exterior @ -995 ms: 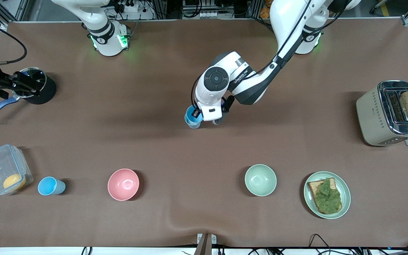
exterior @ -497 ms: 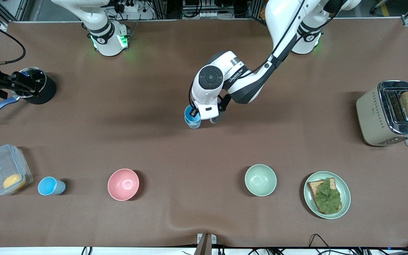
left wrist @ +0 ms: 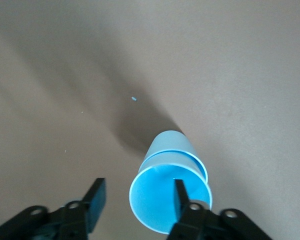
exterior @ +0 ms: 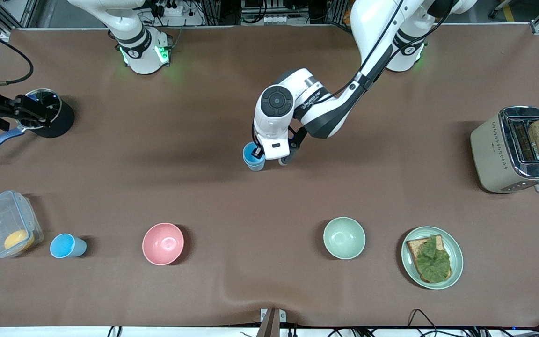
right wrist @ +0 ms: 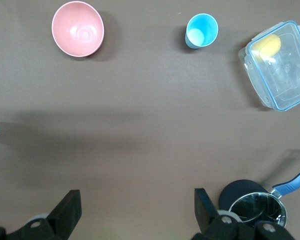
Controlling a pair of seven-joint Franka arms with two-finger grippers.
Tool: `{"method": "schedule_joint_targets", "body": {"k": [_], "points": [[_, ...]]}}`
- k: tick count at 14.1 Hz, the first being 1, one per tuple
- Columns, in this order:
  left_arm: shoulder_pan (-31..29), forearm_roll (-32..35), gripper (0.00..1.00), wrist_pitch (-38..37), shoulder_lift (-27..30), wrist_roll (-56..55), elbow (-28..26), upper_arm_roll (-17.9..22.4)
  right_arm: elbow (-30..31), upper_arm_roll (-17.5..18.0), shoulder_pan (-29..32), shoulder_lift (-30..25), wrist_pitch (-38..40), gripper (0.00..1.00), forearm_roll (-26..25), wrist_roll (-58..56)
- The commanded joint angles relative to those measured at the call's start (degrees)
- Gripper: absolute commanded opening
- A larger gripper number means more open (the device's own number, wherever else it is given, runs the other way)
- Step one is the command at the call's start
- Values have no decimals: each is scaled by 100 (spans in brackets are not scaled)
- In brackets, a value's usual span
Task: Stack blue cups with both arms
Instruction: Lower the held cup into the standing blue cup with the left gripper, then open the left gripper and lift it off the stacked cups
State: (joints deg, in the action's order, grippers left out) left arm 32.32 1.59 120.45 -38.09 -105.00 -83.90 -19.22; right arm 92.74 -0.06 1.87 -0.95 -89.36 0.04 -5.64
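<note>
A blue cup (exterior: pixel 253 158) stands at the table's middle; in the left wrist view (left wrist: pixel 162 210) it shows a second rim lower down, like two nested cups. My left gripper (exterior: pixel 263 153) is over it and open (left wrist: pixel 137 199): one finger (left wrist: pixel 180 194) is inside the cup, the other (left wrist: pixel 95 200) is outside, with the cup's wall between them. Another blue cup (exterior: pixel 66 246) stands near the front camera at the right arm's end, also in the right wrist view (right wrist: pixel 201 30). My right gripper (exterior: pixel 26 112) is open (right wrist: pixel 137 210) and empty, over the black pot.
A pink bowl (exterior: pixel 163 243) and a pale green bowl (exterior: pixel 344 238) stand in the front row. A clear box (exterior: pixel 7 230) is beside the lone cup. A black pot (exterior: pixel 49 117), a plate with toast (exterior: pixel 432 257) and a toaster (exterior: pixel 515 149) stand round the edges.
My left hand has shifted slightly toward the right arm's end and the robots' bases, settling over the middle cup. The right arm has not moved.
</note>
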Motion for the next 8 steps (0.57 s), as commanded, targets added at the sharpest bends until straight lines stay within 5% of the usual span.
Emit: {"method": "schedule_joint_targets", "body": {"k": [1, 8], "points": [[-207, 149, 100, -267, 143, 862, 67, 33, 42, 6, -3, -54, 6, 100, 57, -25], [-1288, 1490, 100, -909, 303, 3641, 49, 24, 42, 6, -12, -54, 6, 100, 75, -7]]}}
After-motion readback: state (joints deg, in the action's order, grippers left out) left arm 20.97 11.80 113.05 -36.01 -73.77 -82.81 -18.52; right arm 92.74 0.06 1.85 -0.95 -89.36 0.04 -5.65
